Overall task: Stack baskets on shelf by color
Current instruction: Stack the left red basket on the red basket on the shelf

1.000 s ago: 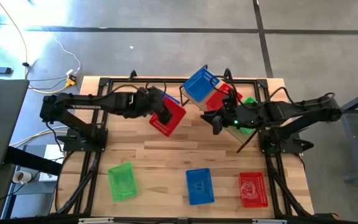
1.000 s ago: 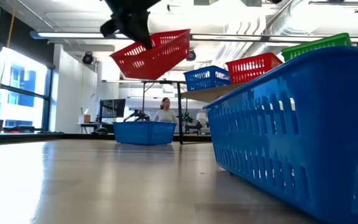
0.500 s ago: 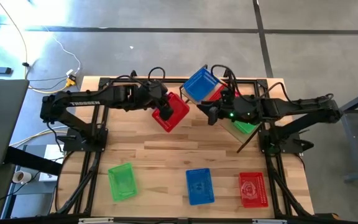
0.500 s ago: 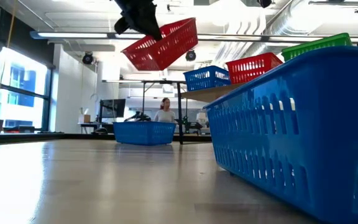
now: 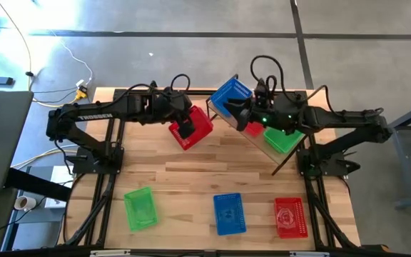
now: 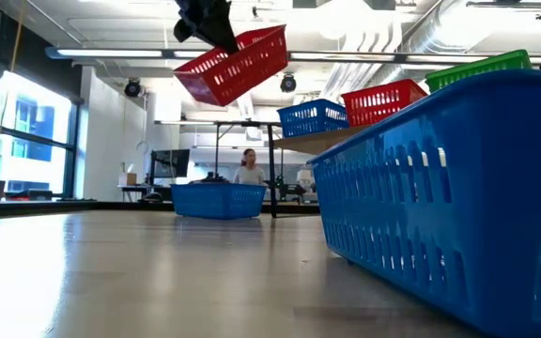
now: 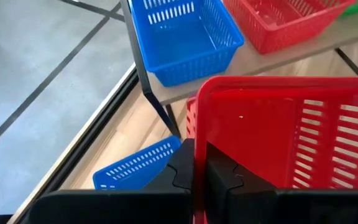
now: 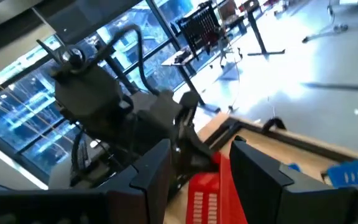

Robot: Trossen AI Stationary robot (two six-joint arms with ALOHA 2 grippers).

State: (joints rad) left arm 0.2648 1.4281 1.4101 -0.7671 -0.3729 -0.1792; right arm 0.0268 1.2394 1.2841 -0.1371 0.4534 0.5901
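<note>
Three baskets sit on the shelf; three more lie along the table's near edge.

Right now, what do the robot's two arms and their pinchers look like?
Both arms are dark, nearly black, made of long jointed segments. The left arm has white lettering along its side, and black cables loop above its wrist. The right arm also carries looping black cables, and a small green light glows near its wrist. The left gripper has two chunky black fingers with notched inner edges; the right gripper has flat, dark angular ones.

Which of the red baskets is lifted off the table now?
The red basket clamped in the left gripper, hanging tilted in the air. Another red one lies on the table.
</note>
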